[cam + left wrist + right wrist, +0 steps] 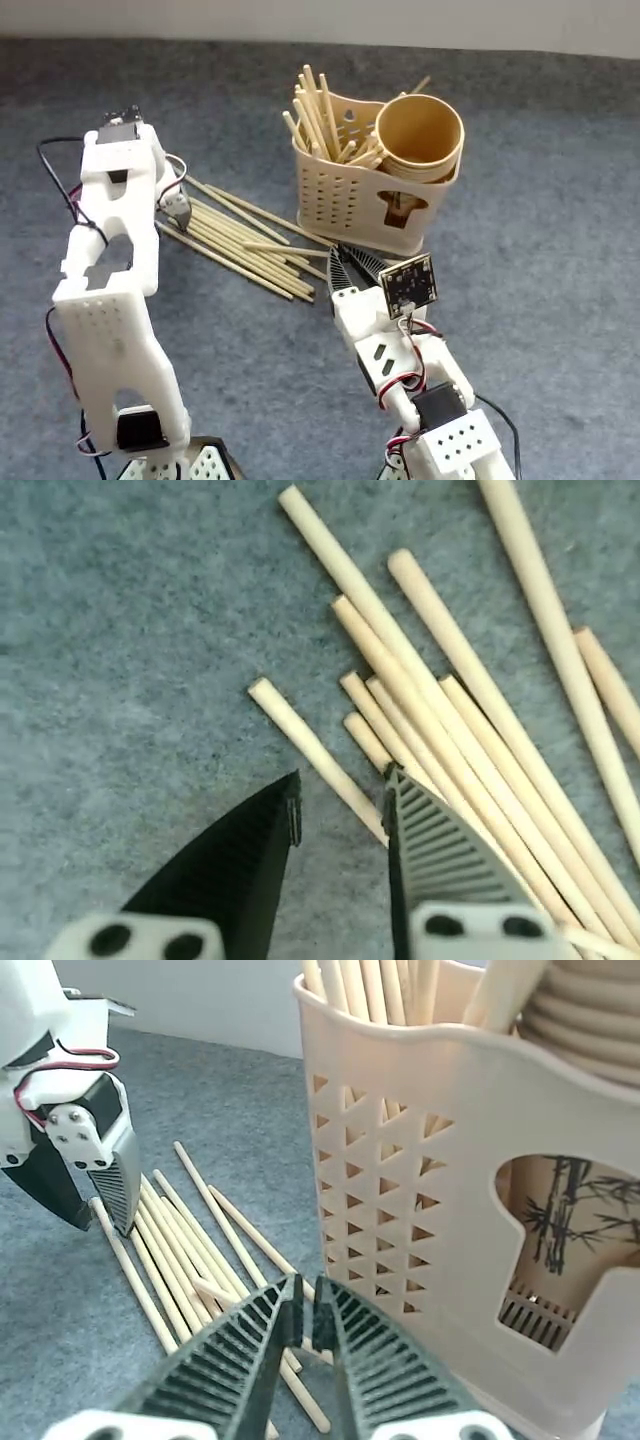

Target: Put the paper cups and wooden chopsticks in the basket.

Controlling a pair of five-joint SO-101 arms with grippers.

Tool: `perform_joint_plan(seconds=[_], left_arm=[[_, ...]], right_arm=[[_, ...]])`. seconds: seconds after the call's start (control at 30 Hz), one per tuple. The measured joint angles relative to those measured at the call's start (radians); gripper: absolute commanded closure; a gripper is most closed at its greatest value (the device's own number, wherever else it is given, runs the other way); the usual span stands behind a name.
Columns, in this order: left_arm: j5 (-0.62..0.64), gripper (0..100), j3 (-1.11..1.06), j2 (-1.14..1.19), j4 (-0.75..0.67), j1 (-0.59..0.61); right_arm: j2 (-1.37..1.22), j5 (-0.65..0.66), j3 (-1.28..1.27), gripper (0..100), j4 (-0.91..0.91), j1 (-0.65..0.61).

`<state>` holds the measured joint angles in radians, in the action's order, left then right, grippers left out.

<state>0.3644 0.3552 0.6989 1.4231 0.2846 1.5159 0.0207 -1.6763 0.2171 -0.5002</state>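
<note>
**A:** How is the left arm posed?

**B:** In the high view the left arm [110,250] runs up the left side of the frame, from the bottom edge toward the upper left. Its wrist is bent down to the desk [560,300]. The left jaws stand apart, with their tips low over the grey surface at the left end of the loose chopsticks [245,250].

**A:** Are they clamped on anything?

**B:** No. One chopstick [300,730] lies with its end passing between the open jaws, closer to one of them. I cannot tell whether it touches that jaw.

**A:** And the right arm?

**B:** The right arm [400,360] rises from the bottom of the frame, right of centre, and points up toward the basket [340,200]. The right jaws are almost together, with only a thin slit between them and nothing in it. They sit just in front of the basket's lower wall, over the right ends of the loose sticks.

**A:** Where are the cups and chopsticks?

**B:** The basket stands upper centre. A stack of paper cups [420,135] sits in its right part. A bunch of upright chopsticks [315,110] leans in its left part. The loose ones lie fanned on the desk left of centre, between the two arms, slanting from upper left to lower right.

**A:** Is anything in the way?

**B:** The basket's perforated wall stands right beyond the right jaws. A small camera board [408,283] on that wrist hides part of them from above.
</note>
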Motion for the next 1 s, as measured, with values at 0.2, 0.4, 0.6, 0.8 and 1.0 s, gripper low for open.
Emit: perform_joint_plan(seconds=[0.2, 0.4, 0.6, 0.8, 1.0], left_arm=[[-0.055, 99, -0.002, 0.023, 0.048, -0.003], [-0.075, 99, 0.000, 0.028, 0.068, 0.003], [-0.075, 99, 0.000, 0.028, 0.081, 0.014], [-0.075, 99, -0.023, -0.037, 0.140, 0.057], [-0.075, 99, -0.057, -0.221, 0.164, 0.080]], right_arm=[[0.000, 0.000, 0.000, 96.5, 0.000, 0.000], [0.000, 0.000, 0.000, 96.5, 0.000, 0.000], [0.000, 0.000, 0.000, 96.5, 0.000, 0.000], [0.000, 0.000, 0.000, 96.5, 0.000, 0.000], [0.000, 0.000, 0.000, 96.5, 0.000, 0.000]])
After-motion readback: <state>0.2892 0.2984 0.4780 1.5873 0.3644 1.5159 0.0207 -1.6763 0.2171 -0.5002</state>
